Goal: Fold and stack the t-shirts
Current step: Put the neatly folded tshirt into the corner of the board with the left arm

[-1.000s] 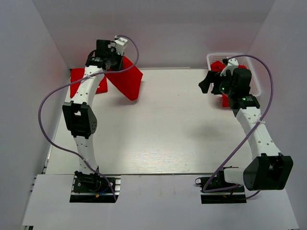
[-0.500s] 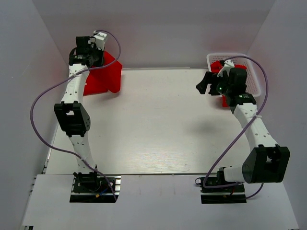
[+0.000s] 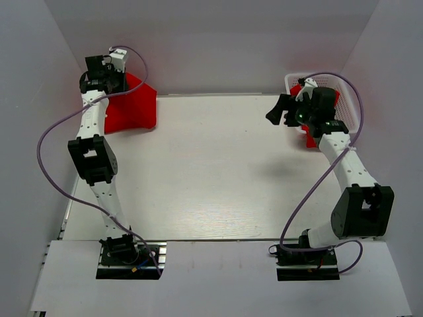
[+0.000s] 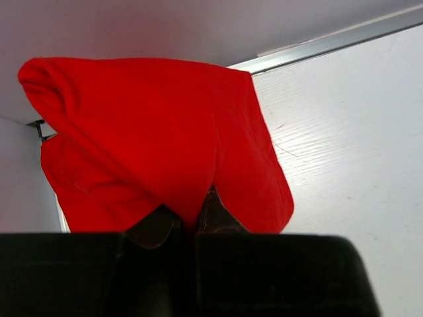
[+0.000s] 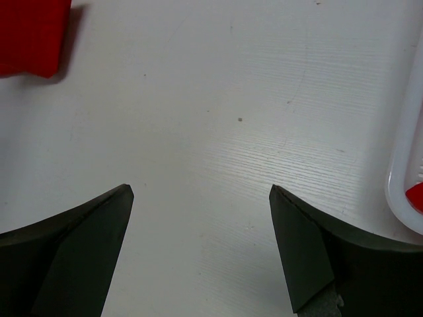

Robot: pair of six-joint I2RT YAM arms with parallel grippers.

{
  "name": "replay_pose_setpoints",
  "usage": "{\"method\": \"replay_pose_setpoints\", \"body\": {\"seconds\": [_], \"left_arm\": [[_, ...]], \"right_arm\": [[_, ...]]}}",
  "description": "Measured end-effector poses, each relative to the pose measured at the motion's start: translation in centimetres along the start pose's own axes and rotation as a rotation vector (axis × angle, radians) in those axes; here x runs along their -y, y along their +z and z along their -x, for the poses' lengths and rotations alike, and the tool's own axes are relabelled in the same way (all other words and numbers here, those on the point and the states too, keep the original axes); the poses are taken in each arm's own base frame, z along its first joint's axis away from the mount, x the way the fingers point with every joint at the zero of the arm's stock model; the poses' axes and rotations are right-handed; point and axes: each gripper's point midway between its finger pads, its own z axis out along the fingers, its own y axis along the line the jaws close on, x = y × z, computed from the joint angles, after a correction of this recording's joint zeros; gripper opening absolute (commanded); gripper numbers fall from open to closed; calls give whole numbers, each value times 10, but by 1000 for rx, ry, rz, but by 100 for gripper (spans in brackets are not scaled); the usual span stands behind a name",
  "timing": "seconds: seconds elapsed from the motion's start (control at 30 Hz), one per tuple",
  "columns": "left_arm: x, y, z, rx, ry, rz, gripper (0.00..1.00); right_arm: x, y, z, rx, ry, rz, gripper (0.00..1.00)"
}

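Note:
A red t-shirt [image 3: 132,107] hangs bunched at the table's far left corner, its lower edge on the tabletop. My left gripper [image 3: 112,84] is shut on its upper fold; in the left wrist view the red t-shirt [image 4: 158,139] is pinched between the dark fingertips [image 4: 215,214]. More red t-shirts [image 3: 303,92] lie in the white basket [image 3: 353,115] at the far right. My right gripper [image 3: 274,113] hovers just left of the basket, open and holding nothing. In the right wrist view the right gripper [image 5: 201,191] faces bare table, with red cloth [image 5: 30,36] at the top left.
The white basket rim [image 5: 406,152] shows at the right edge of the right wrist view, with red cloth [image 5: 416,195] inside. White walls close the table at the back and both sides. The left arm's purple cable [image 3: 49,139] loops out to the left.
The left arm has swung left and back with the red t-shirt, from the back middle-left to the far left corner. The right gripper has shifted slightly left and back, still open.

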Motion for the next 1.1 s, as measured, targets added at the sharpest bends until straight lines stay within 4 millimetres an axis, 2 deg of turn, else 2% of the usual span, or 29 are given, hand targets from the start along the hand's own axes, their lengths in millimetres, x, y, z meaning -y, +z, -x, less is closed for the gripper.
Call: {"method": "replay_pose_setpoints", "body": {"seconds": [0.2,0.33,0.43,0.53,0.7,0.77,0.83,0.87,0.9,0.93,0.97,1.0,1.1], "left_arm": [[-35,34,-44,-34,-45,23,0],[-63,45,-75,-64,-90,60,0],[-83,43,-83,-58,-107,103,0],[-102,39,-79,-23,-117,146,0],[-121,39,-81,7,-145,192,0],[-123,45,-87,4,-157,195,8],[-126,53,-99,-12,-181,210,9],[-128,56,-107,-26,-195,220,37],[-131,58,-116,-42,-210,238,43],[-134,60,-121,-54,-229,256,45],[-137,60,-128,-71,-245,283,82],[-141,60,-133,-84,-255,313,100],[-148,57,-136,-102,-303,361,100]], "right_arm": [[1,11,6,-8,9,13,90],[3,18,7,-16,14,15,90],[6,26,8,-29,20,17,90],[9,35,6,-49,32,21,90],[11,43,-2,-79,50,30,90],[11,45,-1,-81,53,35,90],[11,48,2,-80,52,38,90],[11,49,4,-79,52,40,90],[11,50,7,-76,50,44,90],[10,50,8,-73,49,46,90],[10,51,9,-72,48,47,90],[10,51,9,-73,49,48,90],[9,50,8,-82,53,53,90]]}}
